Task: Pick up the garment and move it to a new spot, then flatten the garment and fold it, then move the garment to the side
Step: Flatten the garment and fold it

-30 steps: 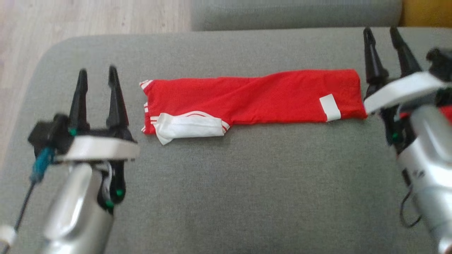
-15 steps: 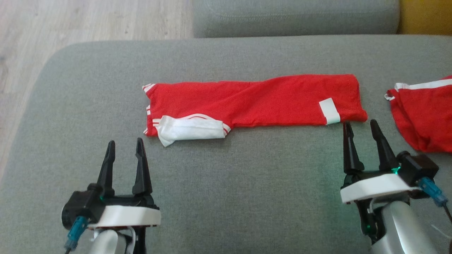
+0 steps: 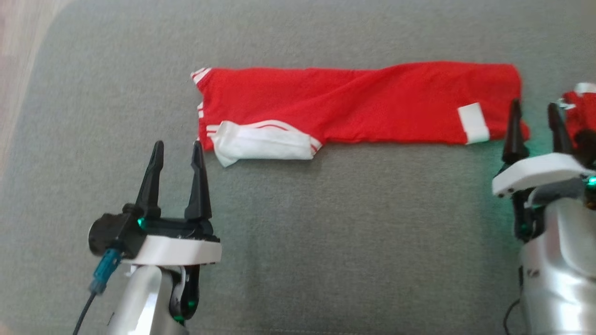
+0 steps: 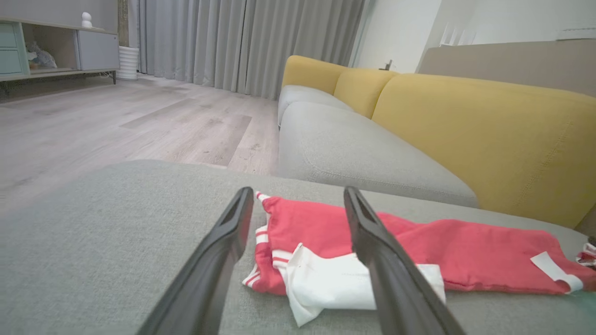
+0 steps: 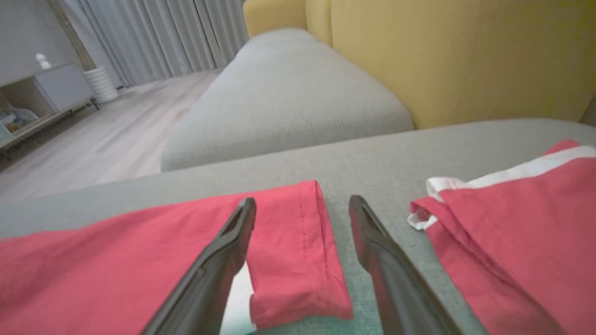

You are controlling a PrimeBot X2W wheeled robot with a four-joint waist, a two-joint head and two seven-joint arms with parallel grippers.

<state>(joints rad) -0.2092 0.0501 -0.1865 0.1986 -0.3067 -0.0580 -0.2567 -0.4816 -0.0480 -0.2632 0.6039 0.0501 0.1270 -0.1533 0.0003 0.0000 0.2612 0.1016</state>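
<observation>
Garment (image 3: 363, 104) just beyond left pincer (image 3: 178, 145)

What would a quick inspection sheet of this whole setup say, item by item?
Surface: grey cushion, smooth.
Job's things: red garment folded into a long strip, lying flat; white flap at its left end, white label near its right.
Clutter: second red garment at the right edge.
Grippers: left gripper open, just short of the flap; right gripper open at the strip's right end, contact unclear.
Cables: dark cable with blue plug at the left wrist.
Surroundings: yellow backrest, wood floor, curtains.
</observation>
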